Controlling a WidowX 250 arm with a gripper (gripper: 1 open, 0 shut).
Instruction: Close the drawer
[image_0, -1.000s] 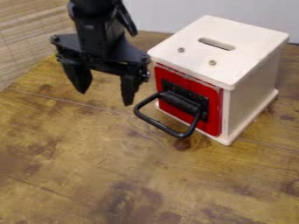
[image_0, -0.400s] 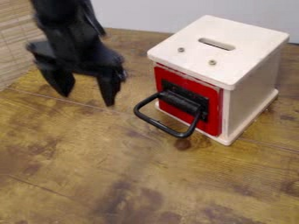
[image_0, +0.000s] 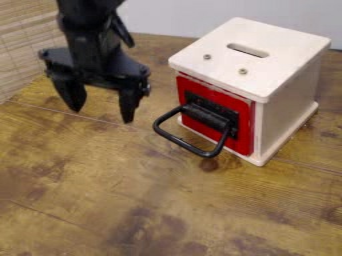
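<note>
The drawer (image_0: 214, 113) shows its red front with a black panel, sitting flush in the cream-white cabinet (image_0: 267, 62). Its large black loop handle (image_0: 187, 135) sticks out toward the lower left, above the wooden table. My black gripper (image_0: 98, 103) hovers to the left of the handle, apart from it. Its two fingers (image_0: 128, 104) point down and stand wide open with nothing between them.
The cabinet has a slot (image_0: 246, 48) on top and stands at the right of the worn wooden table (image_0: 120, 200). A pale woven wall (image_0: 24, 40) runs along the left edge. A grey wall lies behind.
The gripper swung left away from the handle, then drifted slightly back right. It stays open. The drawer and handle have not moved.
</note>
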